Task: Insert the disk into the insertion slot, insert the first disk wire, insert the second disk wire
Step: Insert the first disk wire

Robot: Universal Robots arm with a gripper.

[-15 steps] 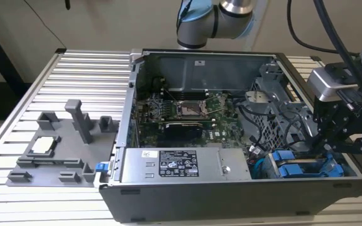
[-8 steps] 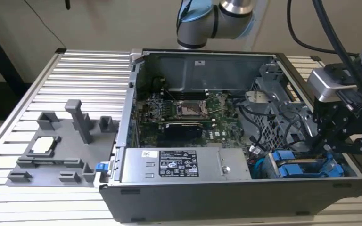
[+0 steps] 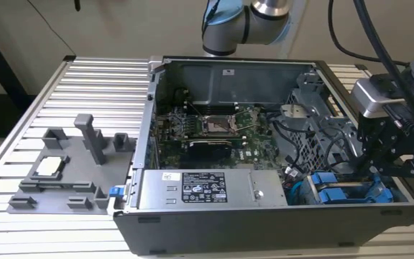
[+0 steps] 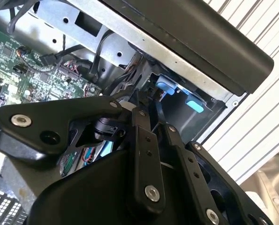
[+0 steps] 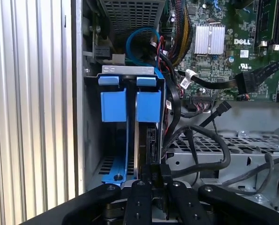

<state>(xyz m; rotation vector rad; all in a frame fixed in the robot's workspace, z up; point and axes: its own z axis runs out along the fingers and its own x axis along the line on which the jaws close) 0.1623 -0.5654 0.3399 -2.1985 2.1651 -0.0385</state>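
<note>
The disk [image 5: 149, 137] stands edge-on in the insertion slot [image 5: 90, 140], held in a blue carrier with a blue tab [image 5: 148, 105]; a second blue carrier [image 5: 114, 105] sits beside it. In the exterior view the blue carriers [image 3: 336, 192] lie at the case's front right corner, and my gripper [image 3: 388, 170] hangs just above them. In the first wrist view my gripper [image 5: 155, 182] is shut on a black wire connector [image 5: 162, 169] pressed against the disk's bare end, its black cable [image 5: 200, 165] trailing away. In the second wrist view my gripper [image 4: 146, 96] points into that same blue-tabbed corner.
The open case holds a silver power-supply box [image 3: 196, 189], a green motherboard [image 3: 214, 127] and a perforated cage [image 5: 214, 145] draped with loose black cables [image 5: 209, 83]. A grey fixture [image 3: 63, 167] stands on the slatted table [image 3: 84, 86] at the exterior view's left.
</note>
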